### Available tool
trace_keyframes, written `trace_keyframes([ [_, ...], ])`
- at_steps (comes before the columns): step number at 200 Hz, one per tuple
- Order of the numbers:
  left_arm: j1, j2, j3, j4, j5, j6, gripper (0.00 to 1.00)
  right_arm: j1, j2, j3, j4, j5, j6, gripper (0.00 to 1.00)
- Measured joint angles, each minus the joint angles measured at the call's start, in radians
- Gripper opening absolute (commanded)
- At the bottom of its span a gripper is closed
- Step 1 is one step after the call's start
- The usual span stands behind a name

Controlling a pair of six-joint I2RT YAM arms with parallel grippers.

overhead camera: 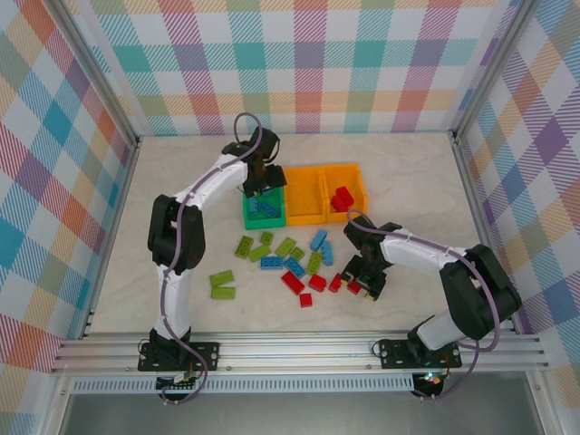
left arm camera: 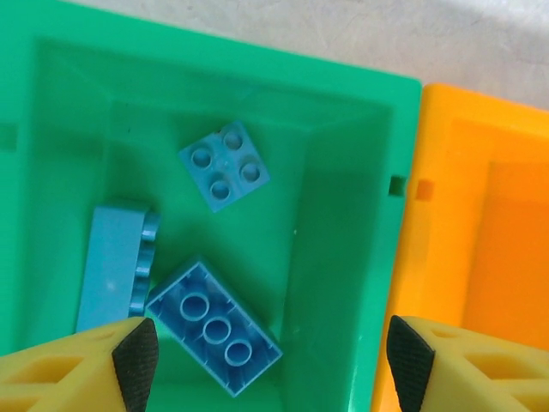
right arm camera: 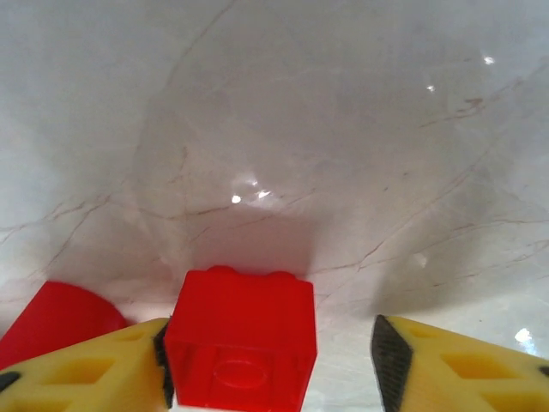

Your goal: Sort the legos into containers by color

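Green bin (left arm camera: pixel 343 112) holds three blue bricks (left arm camera: pixel 214 326); most legos (overhead camera: pixel 285 246) lie unsorted. Left gripper (left arm camera: pixel 270 365) spread; right gripper (right arm camera: pixel 276 360) apparently straddles red brick (right arm camera: pixel 240 343), unpinched.

**Shiny Plastic on a Polished Table**

The green bin (left arm camera: pixel 343 172) and the orange bin (left arm camera: pixel 480 257) to its right were smooth moulded plastic with a soft sheen. The blue bricks (left arm camera: pixel 223 165) and the red brick (right arm camera: pixel 240 343) were glossy plastic. The table (right arm camera: pixel 300 129) looked like polished marble, throwing bright glints. The left gripper (left arm camera: pixel 273 360) had matt yellow plastic fingers (left arm camera: pixel 60 373) with black ribbed pads (left arm camera: pixel 137 365). The near rail (overhead camera: pixel 299 349) was brushed metal.
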Motion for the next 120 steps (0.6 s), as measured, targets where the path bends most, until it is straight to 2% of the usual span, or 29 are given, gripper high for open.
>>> trace_keyframes([
  [16,0.000,-0.042,-0.028,0.000,0.000,0.000,0.74,0.000,0.015,0.000,0.000,0.010,0.004,0.40],
  [34,0.000,-0.103,-0.060,0.002,0.000,0.001,0.75,0.000,0.032,0.007,-0.006,0.016,-0.001,0.31],
  [90,0.000,-0.301,-0.223,0.047,-0.002,0.027,0.77,-0.011,-0.022,0.105,-0.068,0.087,-0.022,0.30],
  [120,0.000,-0.369,-0.389,0.074,0.001,0.045,0.80,-0.102,-0.032,0.261,-0.083,0.105,-0.093,0.29],
])
